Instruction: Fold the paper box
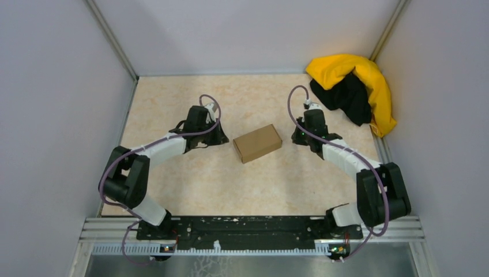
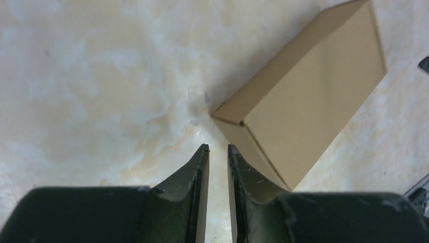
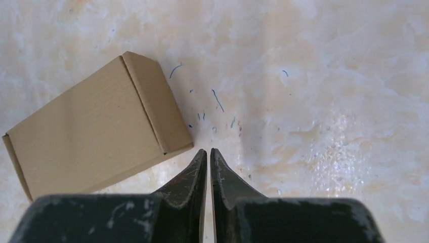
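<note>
The paper box is a closed small brown cardboard box lying flat in the middle of the table, turned slightly askew. My left gripper sits low just left of it, and my right gripper just right of it; neither touches it. In the left wrist view the box lies ahead and to the right of the gripper, whose jaws stand nearly together and empty. In the right wrist view the box lies to the left of the gripper, which is shut and empty.
A yellow-and-black cloth heap lies in the far right corner. Grey walls enclose the table on three sides. The metal rail with the arm bases runs along the near edge.
</note>
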Action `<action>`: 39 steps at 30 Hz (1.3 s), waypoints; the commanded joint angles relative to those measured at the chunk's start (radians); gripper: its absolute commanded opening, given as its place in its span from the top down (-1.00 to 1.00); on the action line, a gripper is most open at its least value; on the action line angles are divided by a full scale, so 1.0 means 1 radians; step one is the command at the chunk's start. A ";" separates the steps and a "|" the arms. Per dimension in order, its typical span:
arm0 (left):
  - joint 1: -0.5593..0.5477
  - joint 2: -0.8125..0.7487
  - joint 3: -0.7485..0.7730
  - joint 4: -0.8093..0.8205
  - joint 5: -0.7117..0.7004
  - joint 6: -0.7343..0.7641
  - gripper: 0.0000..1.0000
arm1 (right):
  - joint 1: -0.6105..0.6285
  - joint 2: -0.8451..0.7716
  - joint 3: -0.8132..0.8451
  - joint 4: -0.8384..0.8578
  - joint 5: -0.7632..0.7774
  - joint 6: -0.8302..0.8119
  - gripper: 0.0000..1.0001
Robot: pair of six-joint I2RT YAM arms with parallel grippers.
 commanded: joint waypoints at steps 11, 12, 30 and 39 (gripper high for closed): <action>-0.068 0.141 -0.026 0.129 0.028 -0.090 0.53 | -0.002 0.197 0.045 0.243 -0.135 -0.026 0.89; -0.068 0.150 -0.022 0.134 0.026 -0.092 0.53 | -0.001 0.195 0.035 0.252 -0.145 -0.027 0.89; -0.067 0.122 0.093 0.033 -0.093 -0.023 0.25 | 0.027 -0.041 -0.076 0.135 -0.091 -0.074 0.79; -0.066 -0.325 -0.073 -0.098 -0.359 0.080 -0.98 | -0.004 -0.437 -0.136 0.045 0.108 -0.214 -0.57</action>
